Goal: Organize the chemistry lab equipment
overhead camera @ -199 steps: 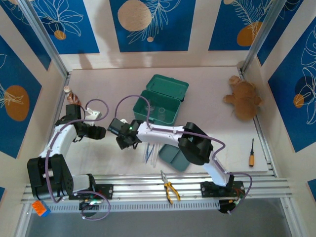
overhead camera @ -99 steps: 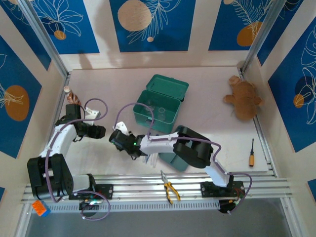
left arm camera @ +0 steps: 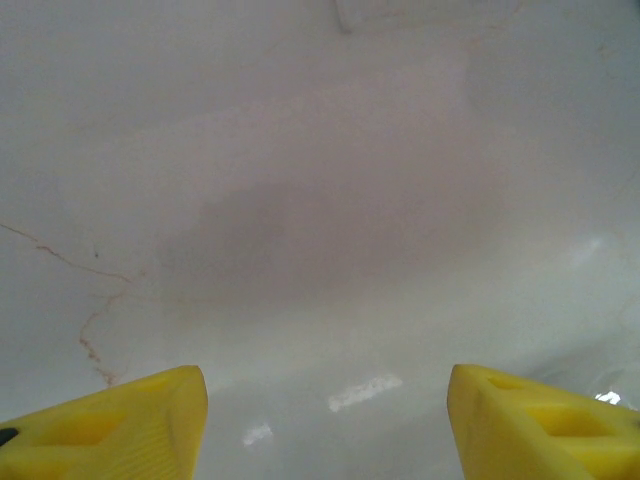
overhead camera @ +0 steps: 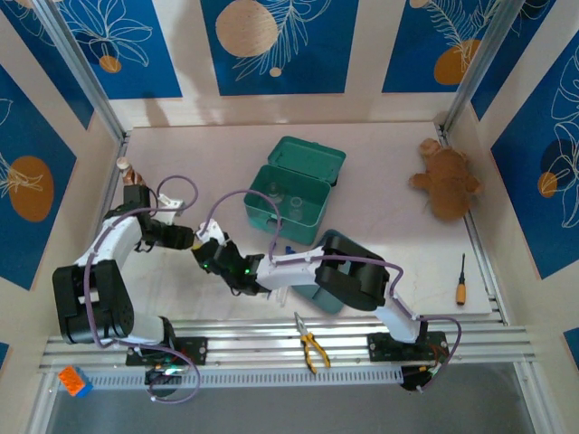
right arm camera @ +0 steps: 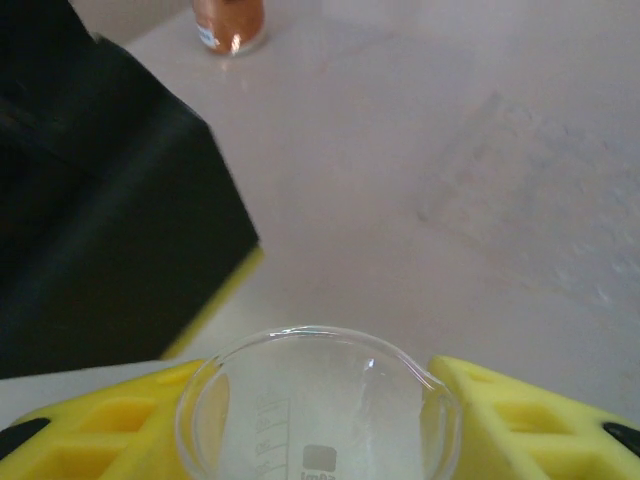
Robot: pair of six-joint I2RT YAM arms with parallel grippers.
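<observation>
R arm (overhead camera: pixel 298 262) reaches across to the left-centre of the worktop (overhead camera: pixel 380 145). Its jaws are closed on a small clear glass flask (right arm camera: pixel 320 420) — yellow fingers (right arm camera: pixel 100 430) press on either side just below the rim. The open mouth faces the wrist cam and printed scale marks show on the glass.

L arm (overhead camera: pixel 122 240) sits just beside it. Its jaws stand wide w/ nothing between them, only bare worktop beyond the fingertips (left arm camera: pixel 100 420). From the right wrist, the dark bulk of the L jaws looms close on the left, and a small brown bottle (right arm camera: pixel 230 22) stands further off. A green case (overhead camera: pixel 288 201) lies open mid-worktop w/ faint clear glassware inside. A teal tray (overhead camera: pixel 312 287) sits nearer the arms, partly under the R arm.

The step looks like carrying the flask; can't tell whether to a hand-over or a set-down. To do it well:
- Hold the squeeze as is. The glass is round & slick, so more force could pop it out.
- Move slowly and keep the flask's axis steady.
- Watch clearance — the two sets of jaws are v. near each other.
- If handing over, the L jaws should be closed around the flask body before the R ones let go.
- If setting down, get the base flat on the worktop before opening.
</observation>
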